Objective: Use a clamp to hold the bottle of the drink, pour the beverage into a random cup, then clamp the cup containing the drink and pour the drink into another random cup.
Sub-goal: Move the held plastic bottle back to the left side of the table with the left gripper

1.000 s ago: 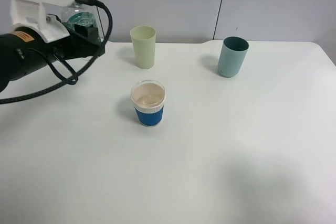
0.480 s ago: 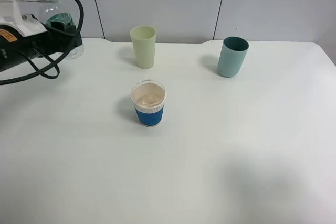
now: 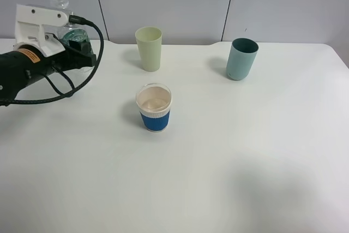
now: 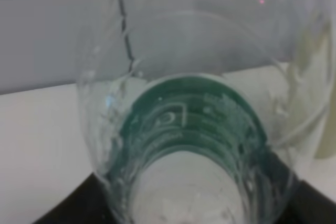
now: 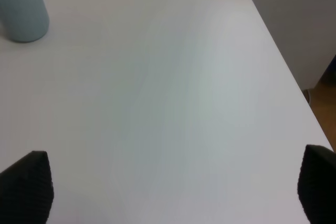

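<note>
Holding the bottle of the drink (image 3: 75, 36) in the left gripper (image 3: 82, 50), jaws pressed shut on its body, over the far left part of the table (image 3: 245, 156), well apart from all three cups. Showing a clear, ribbed plastic wall, a dark green label band with pale marks, and a narrow clear neck rising above the white wrist housing (image 3: 41, 23). Filling nearly the whole left wrist view with that bottle, the green band curving across the middle and blurring at such close range. Seeing the blue-sleeved paper cup (image 3: 154, 107) standing upright near the table's middle, white rim, pinkish-beige inside, with what seems a shallow pool of the beverage (image 3: 155, 103) at the bottom. Seeing the pale yellow-green tumbler (image 3: 149, 48) upright behind it and the teal cup (image 3: 241, 59) upright well to the right. Hiding the bottle's base behind the gripper and arm, so not telling whether it is touching the table, nor how much liquid is inside. Finding the right gripper (image 5: 170, 187) only in its own wrist view: two dark fingertips spread wide over bare table, gripping nothing, with the teal cup cut off at the frame's edge.
</note>
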Available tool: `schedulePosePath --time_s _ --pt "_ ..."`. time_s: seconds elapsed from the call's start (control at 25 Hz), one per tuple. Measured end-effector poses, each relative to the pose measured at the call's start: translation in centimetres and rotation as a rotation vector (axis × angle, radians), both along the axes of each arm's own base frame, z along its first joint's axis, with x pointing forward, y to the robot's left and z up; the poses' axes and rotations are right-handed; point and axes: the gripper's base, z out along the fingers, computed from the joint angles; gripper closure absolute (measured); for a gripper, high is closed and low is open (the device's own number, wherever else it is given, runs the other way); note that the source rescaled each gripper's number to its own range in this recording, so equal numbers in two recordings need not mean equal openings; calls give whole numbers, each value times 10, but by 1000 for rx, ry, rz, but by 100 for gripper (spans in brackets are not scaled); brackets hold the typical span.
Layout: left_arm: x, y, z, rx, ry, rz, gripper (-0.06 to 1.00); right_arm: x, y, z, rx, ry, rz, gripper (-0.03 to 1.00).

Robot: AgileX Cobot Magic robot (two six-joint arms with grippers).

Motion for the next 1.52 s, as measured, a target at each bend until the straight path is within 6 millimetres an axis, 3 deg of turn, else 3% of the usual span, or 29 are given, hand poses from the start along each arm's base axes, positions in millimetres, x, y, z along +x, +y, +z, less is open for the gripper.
schedulePosePath --time_s 1.32,1.52 --pt "8 -1 -73 14 75 10 94 0 0 0 0 0 0 17" --pt "8 -2 -76 17 77 1 94 0 0 0 0 0 0 17"
